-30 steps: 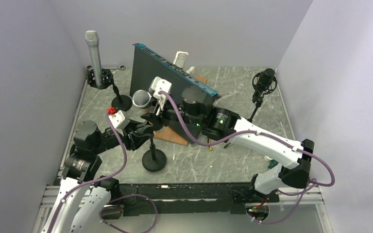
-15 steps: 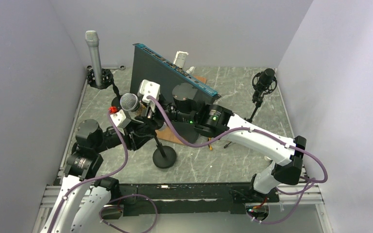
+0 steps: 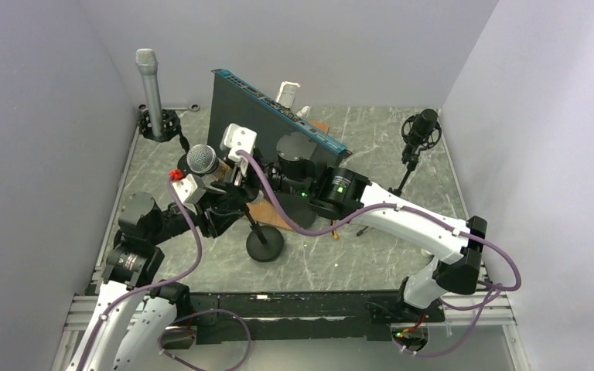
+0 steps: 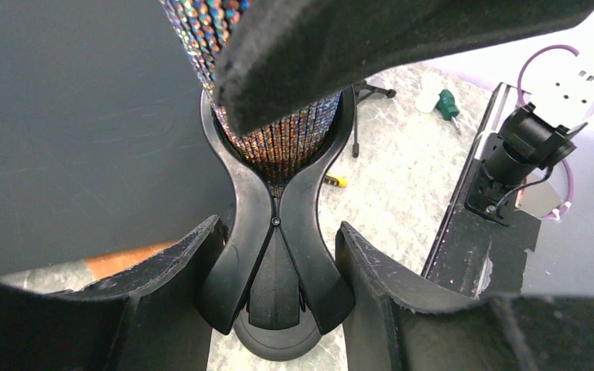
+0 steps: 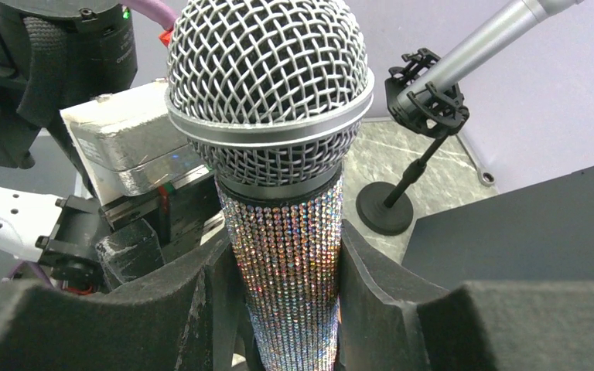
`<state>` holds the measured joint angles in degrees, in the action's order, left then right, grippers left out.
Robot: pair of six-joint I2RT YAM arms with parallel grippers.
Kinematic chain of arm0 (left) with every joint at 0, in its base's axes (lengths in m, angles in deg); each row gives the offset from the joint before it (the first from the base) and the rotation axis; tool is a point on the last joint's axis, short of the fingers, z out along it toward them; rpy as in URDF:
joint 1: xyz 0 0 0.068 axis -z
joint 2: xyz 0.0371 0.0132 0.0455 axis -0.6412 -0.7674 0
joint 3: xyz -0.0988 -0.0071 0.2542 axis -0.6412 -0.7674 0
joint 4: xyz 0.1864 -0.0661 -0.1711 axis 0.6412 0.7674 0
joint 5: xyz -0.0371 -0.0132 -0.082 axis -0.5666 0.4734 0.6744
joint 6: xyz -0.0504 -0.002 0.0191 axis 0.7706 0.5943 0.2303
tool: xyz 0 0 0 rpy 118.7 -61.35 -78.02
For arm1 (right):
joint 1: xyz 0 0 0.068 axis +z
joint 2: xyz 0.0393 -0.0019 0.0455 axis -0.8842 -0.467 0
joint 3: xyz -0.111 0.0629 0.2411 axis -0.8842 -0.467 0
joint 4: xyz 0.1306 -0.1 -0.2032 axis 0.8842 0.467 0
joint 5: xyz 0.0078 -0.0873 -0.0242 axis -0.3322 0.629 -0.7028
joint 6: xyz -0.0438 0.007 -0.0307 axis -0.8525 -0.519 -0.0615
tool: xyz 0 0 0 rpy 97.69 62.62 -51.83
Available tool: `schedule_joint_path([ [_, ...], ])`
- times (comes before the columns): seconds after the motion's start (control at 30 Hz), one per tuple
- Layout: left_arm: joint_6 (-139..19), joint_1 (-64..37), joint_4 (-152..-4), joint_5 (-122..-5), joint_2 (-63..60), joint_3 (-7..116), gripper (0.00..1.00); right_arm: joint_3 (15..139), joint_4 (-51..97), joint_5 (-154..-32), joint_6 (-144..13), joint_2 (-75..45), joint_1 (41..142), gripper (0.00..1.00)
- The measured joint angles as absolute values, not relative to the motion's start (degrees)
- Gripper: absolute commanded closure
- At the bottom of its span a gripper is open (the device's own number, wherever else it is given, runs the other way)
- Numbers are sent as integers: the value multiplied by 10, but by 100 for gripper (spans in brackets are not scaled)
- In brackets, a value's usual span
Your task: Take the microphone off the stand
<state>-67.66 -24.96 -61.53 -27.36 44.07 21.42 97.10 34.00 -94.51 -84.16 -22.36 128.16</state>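
The dark rack unit (image 3: 267,127) stands just behind and a second stand (image 3: 155,124) is near on the left, so your open room is upward and toward you. The stand (image 3: 265,244) leans, its clip (image 4: 257,201) clamped by the left gripper (image 4: 277,236). The right gripper (image 5: 290,259) grasps the microphone (image 5: 271,77), seated in that clip: brace the clip, pull along the body's axis
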Motion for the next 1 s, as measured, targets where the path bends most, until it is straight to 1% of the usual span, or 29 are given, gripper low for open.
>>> schedule_joint_path([
  [0.13, -677, -250, -608, -291, 454, 207, 100, 923, 280, -945, -836, -212, 1282, 100],
  [0.3, -682, -244, -587, -296, 473, 195, 100, 833, 201, -932, -812, -173, 1284, 100],
  [0.5, -682, -243, -585, -309, 482, 195, 100, 820, 181, -926, -800, -166, 1287, 100],
  [0.53, -682, -243, -585, -310, 482, 195, 96, 825, 185, -927, -800, -169, 1287, 100],
  [0.57, -681, -243, -585, -312, 482, 196, 85, 831, 187, -928, -800, -172, 1287, 100],
  [0.6, -680, -243, -584, -314, 482, 198, 72, 835, 187, -928, -800, -175, 1287, 100],
  [0.67, -679, -243, -583, -318, 484, 201, 56, 838, 186, -929, -799, -176, 1287, 100],
  [0.7, -679, -243, -583, -319, 488, 201, 40, 838, 185, -930, -799, -176, 1287, 100],
  [0.73, -678, -243, -581, -323, 495, 200, 31, 838, 183, -931, -798, -176, 1288, 100],
  [0.77, -676, -243, -581, -326, 503, 199, 25, 838, 181, -933, -797, -176, 1289, 100],
  [0.87, -675, -247, -580, -349, 529, 187, 12, 837, 164, -933, -782, -174, 1294, 100],
  [0.93, -672, -248, -579, -357, 540, 178, 8, 832, 151, -935, -769, -166, 1299, 100],
  [1.0, -670, -248, -579, -358, 546, 176, 7, 824, 141, -936, -762, -158, 1302, 100],
])
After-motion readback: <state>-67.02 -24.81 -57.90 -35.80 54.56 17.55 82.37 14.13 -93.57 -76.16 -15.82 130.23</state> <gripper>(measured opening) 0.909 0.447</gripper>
